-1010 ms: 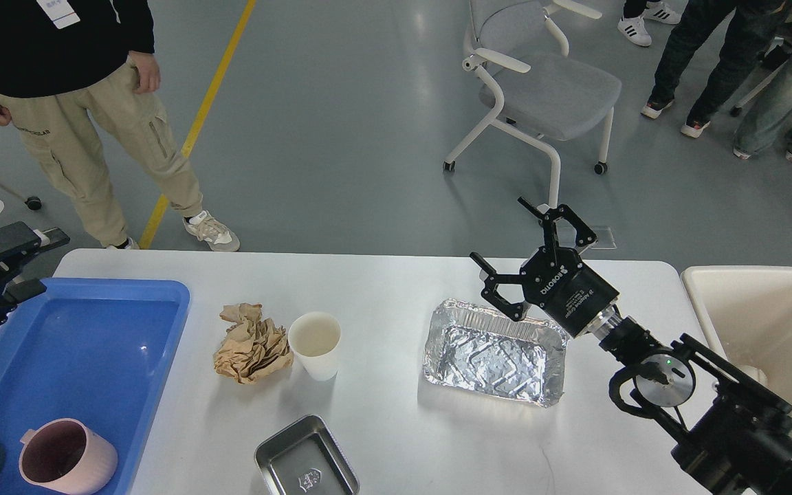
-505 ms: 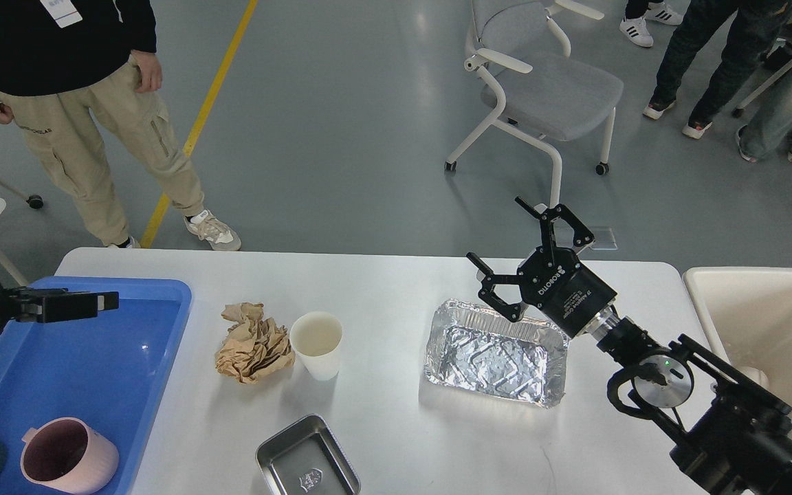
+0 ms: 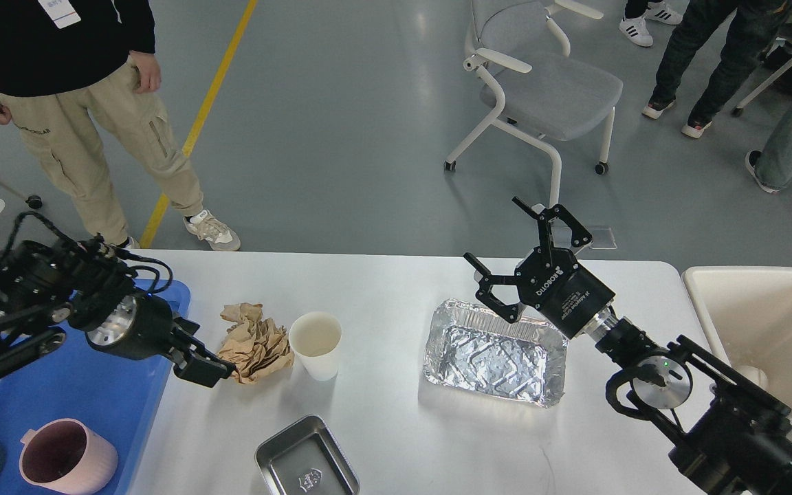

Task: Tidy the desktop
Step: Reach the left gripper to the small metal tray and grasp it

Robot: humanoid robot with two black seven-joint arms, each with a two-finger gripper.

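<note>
Right gripper (image 3: 516,258), lettered ROBOTIQ, spreads wide over the foil tray (image 3: 496,352).

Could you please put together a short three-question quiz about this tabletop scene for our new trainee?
1. True or false: the right gripper is open above the far rim of the foil tray.
2. Which item is nearest the left gripper? A) crumpled brown paper B) steel tray C) pink mug
3. Fill in: the pink mug stands in the ____ tray, not on the desktop.

Key: 1 true; 2 A; 3 blue.
</note>
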